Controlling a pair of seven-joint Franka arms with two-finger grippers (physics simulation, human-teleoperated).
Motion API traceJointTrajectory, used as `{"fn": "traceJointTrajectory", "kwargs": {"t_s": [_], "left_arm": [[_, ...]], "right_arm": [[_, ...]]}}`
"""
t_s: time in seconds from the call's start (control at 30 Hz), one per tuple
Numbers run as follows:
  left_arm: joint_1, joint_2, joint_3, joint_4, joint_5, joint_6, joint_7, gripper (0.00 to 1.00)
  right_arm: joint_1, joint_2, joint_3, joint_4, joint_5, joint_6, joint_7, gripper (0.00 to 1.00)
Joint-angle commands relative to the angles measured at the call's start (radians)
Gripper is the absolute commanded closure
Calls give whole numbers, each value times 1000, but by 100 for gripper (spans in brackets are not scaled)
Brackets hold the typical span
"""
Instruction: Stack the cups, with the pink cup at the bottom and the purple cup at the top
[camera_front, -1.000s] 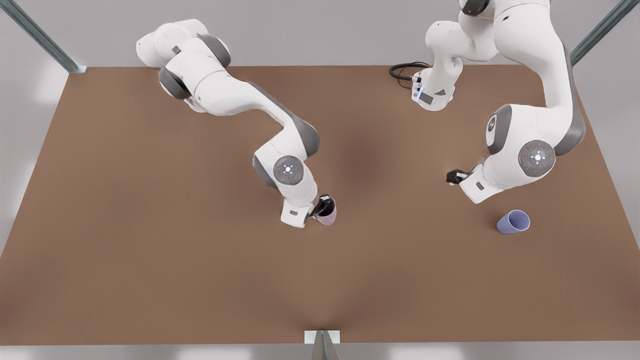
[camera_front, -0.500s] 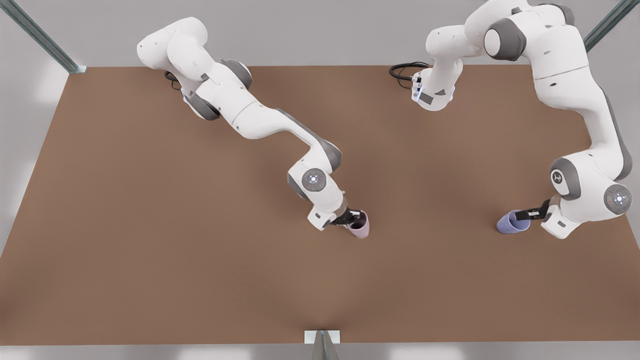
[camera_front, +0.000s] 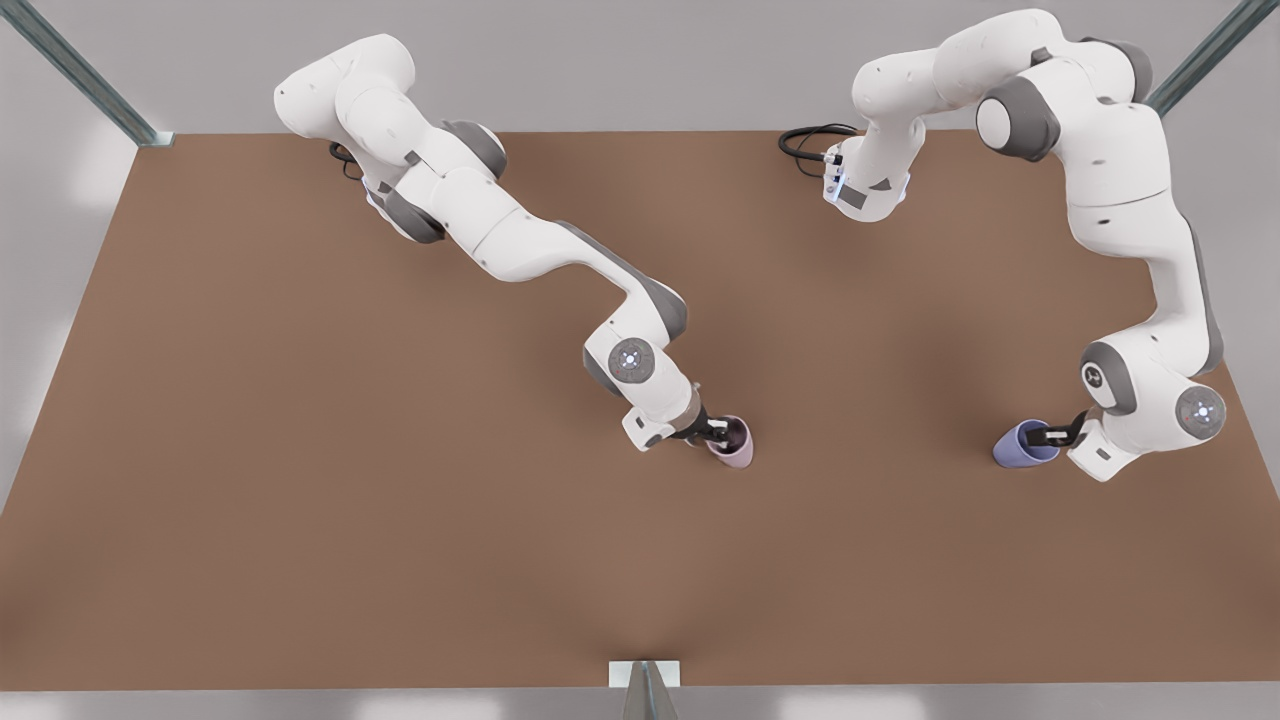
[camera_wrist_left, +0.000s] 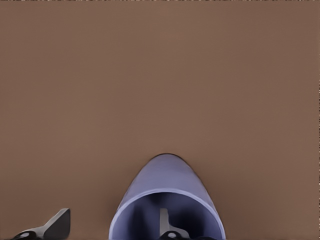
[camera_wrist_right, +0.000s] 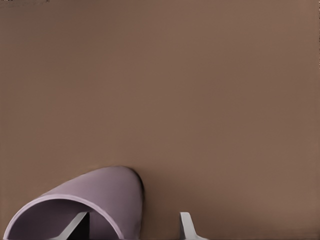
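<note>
Purple cup (camera_front: 1022, 446), lower right of the front view: your left gripper (camera_front: 1050, 434) straddles its rim, parted, one finger inside for a wall pinch. Pink cup (camera_front: 733, 444), centre: right gripper (camera_front: 722, 433) likewise, grip unconfirmed.

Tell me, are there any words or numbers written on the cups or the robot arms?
No words or numbers can be read anywhere.
The pink cup is plain.
The purple cup is plain.
A small round mark sits on the grey joint cap of the arm at the front view's right, too small to read.
The brown table is bare of writing.
</note>
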Motion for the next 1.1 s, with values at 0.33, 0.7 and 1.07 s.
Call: {"fn": "traceJointTrajectory", "kwargs": {"t_s": [0.33, 0.7, 1.07], "left_arm": [[-2, 2, -9, 2, -27, -37, 108, 79], [-209, -237, -79, 22, 13, -231, -134, 79], [-381, -176, -263, 274, -50, -400, -918, 79]], "right_arm": [[1, -12, 2, 5, -1, 26, 156, 0], [-443, -922, -12, -870, -56, -328, -363, 0], [-674, -979, -201, -684, 33, -752, -881, 0]]}}
